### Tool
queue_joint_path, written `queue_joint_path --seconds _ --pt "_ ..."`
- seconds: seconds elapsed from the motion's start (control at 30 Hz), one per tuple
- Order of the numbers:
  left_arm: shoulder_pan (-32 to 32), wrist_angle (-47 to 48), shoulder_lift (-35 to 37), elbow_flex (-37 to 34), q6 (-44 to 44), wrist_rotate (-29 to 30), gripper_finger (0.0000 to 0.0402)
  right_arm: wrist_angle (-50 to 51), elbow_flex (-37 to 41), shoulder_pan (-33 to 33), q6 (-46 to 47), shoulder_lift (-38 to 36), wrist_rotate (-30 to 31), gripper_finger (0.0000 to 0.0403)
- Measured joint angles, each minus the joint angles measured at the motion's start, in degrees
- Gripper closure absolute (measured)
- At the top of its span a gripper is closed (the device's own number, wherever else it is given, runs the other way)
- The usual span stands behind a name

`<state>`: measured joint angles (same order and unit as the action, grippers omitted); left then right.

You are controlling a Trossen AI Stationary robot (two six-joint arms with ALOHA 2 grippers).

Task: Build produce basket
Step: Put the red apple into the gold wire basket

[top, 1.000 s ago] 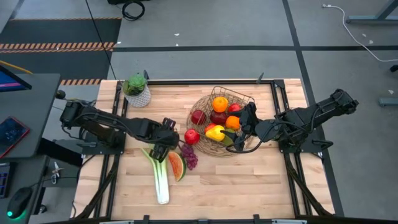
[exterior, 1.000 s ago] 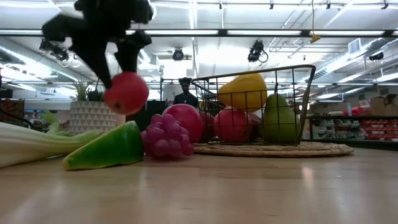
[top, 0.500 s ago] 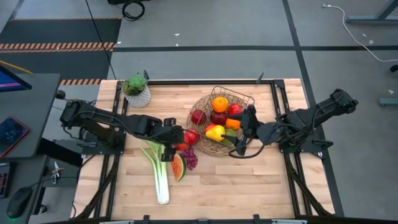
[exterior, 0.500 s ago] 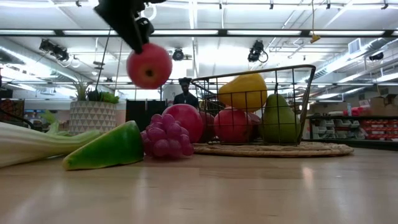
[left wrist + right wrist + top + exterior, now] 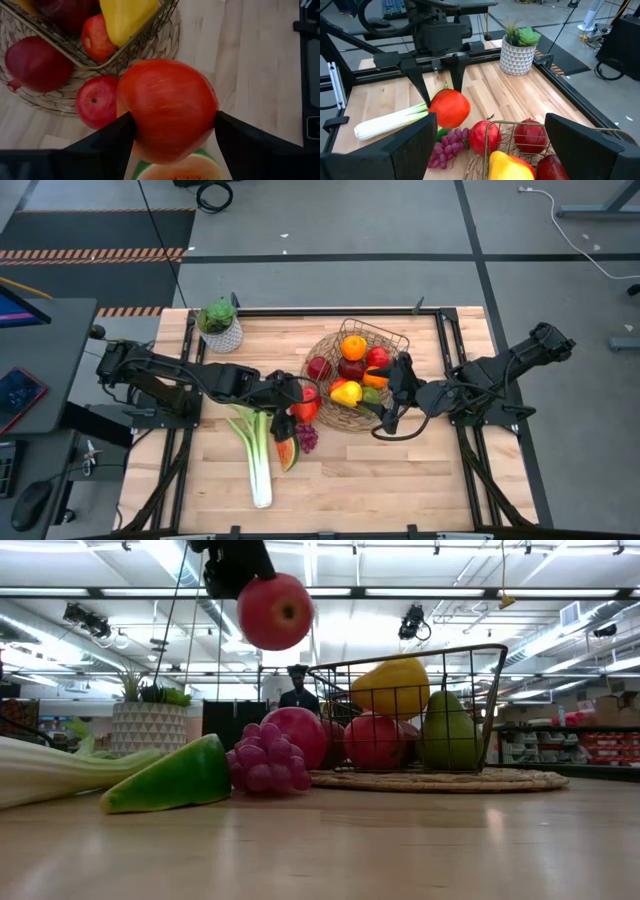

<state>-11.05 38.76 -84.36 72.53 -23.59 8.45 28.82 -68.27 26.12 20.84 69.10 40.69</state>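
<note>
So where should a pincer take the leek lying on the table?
Probably mid-stalk on the leek, coming straight down from above with the fingers across its width. It lies flat and long on the table, and the watermelon slice crowds its leafy end, so the pale lower stalk looks freer.

High view looks straight down; low view sits level at tabletop. Your wrist views sit close, all sharing the basket.

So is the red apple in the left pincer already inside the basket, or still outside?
Outside. The left pincer holds the red apple in the air, beside the basket and above the grapes.
</note>
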Motion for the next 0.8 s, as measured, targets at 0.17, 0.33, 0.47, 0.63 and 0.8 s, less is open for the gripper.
queue_joint_path --seconds 0.17,0.33,0.47,0.63,0.8 --pt "0.0 -1.3 0.0 0.0 -3.7 -0.3 0.0136 0.0 0.0 0.7 0.3 0.0 0.1 0.003" --pt "0.0 -4.1 0.0 0.0 -6.2 -2.2 0.0137 0.0 0.0 0.9 0.4 0.0 0.1 0.003" --pt "0.0 -5.0 0.0 0.0 -6.2 -2.3 0.0137 0.0 0.0 0.9 0.5 0.0 0.2 0.003" --pt "0.0 -5.9 0.0 0.0 -6.1 -2.2 0.0136 0.0 0.0 0.9 0.5 0.0 0.2 0.003" --pt "0.5 -10.7 0.0 0.0 -2.2 -1.7 0.0135 -0.8 0.0 0.9 0.2 0.0 0.1 0.003"
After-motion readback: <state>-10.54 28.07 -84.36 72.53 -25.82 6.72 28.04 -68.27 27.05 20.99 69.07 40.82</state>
